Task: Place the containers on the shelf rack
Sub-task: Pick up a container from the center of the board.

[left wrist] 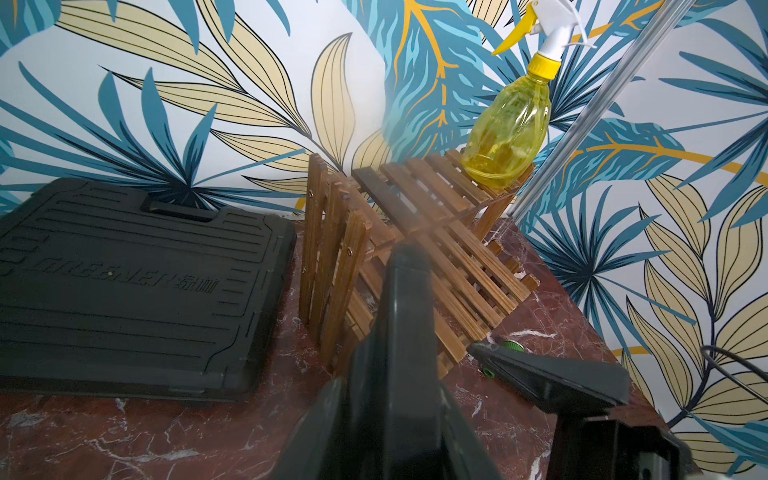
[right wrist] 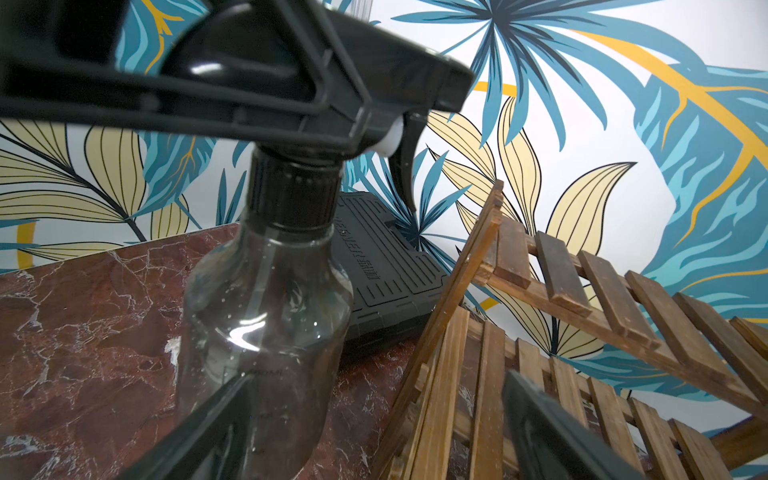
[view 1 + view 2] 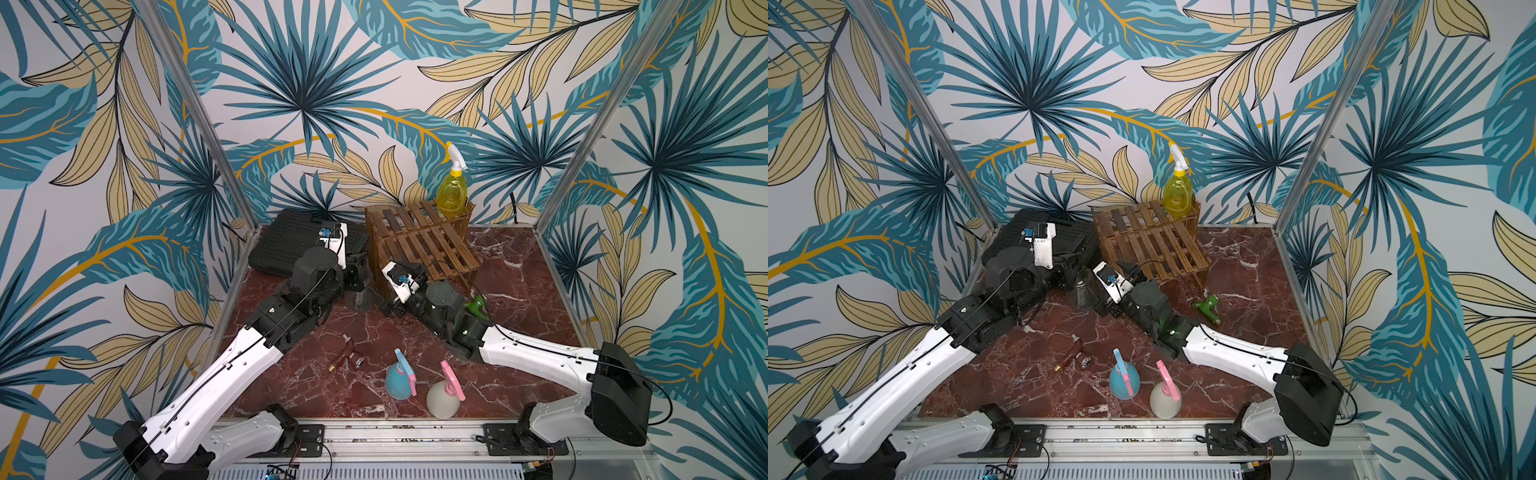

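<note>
Plainly, the smoky grey bottle is the container in hand. It is held upright above the counter, just beside the slatted side of the shelf rack and not on it. The left tool is clamped shut on its black trigger head. That reads as a lifting hold, since the head is narrow and rigid. The right tool is spread wide with its fingers low on either side of the rounded body, gripping nothing. I judge it is lining up to take the body, the better place to carry from.

The body is clear smoky plastic, smooth and glossy, with a ribbed black collar under the angular head. It looks empty, so light and easy to tip.

The rack is rough brown wood, with parallel slats forming two steps and gaps between them. A narrow base would need to sit across several slats. The translucent yellow bottle already stands on the upper step at the far end, near the wall.

The light blue bottle and the white bottle, both squat and matte with pink triggers, wait upright and close together at the near edge of the counter. The counter is dark red marble-patterned stone.

A flat black ribbed case lies beside the rack. A small green nozzle lies by the right arm, and a reddish-brown fitting lies near the blue bottle.
</note>
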Action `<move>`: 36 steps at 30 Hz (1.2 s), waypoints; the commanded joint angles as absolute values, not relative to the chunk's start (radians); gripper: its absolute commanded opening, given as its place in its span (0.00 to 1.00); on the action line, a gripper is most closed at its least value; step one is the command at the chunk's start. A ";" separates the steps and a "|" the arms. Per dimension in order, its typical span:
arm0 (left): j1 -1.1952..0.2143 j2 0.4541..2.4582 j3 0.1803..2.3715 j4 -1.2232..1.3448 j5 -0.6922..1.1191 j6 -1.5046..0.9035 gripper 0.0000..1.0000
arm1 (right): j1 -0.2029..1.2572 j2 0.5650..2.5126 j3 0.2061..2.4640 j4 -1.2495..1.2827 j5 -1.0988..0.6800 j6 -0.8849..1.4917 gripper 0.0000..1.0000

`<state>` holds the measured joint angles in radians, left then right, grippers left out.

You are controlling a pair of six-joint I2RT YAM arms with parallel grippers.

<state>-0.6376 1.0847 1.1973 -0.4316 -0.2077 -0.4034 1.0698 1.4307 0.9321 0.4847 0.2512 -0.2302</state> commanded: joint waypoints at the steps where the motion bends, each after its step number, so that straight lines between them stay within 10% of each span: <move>1: -0.650 1.071 1.185 -0.355 -0.150 -0.418 0.36 | 1.084 1.430 0.904 0.531 0.300 -0.180 0.99; 36: -0.650 1.014 1.103 -0.213 -0.170 -0.523 0.37 | 1.105 1.484 0.909 0.654 0.344 -0.182 0.99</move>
<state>-0.6476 1.0325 1.1145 -0.2733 -0.1902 -0.5003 1.0992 1.4597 0.8761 0.5922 0.3096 -0.1650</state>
